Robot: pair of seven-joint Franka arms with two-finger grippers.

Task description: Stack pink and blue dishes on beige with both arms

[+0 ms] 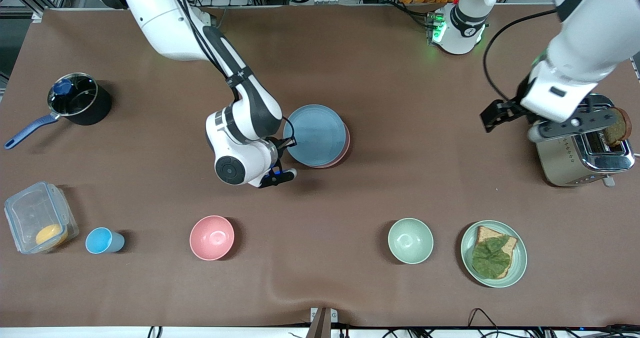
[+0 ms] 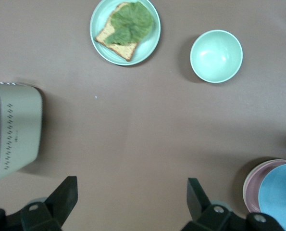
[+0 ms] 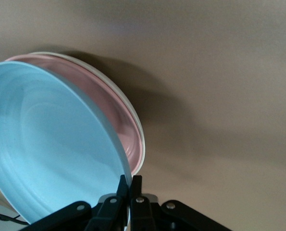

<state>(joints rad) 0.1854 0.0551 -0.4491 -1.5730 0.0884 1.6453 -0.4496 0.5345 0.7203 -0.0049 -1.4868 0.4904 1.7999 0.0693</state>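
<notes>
The right gripper (image 3: 129, 185) pinches the blue plate (image 1: 314, 135) rim and should lower it flat onto the pink plate (image 3: 115, 113), which sits on the beige plate (image 3: 139, 129), while the left gripper (image 2: 130, 197) waits with fingers spread wide beside the toaster (image 1: 582, 153)

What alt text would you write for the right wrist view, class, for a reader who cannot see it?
The right tool is pinched shut on the rim of the blue plate, which sits tilted over the pink plate. A thin cream edge of the beige plate shows beneath the pink one, all on the brown table.
</notes>
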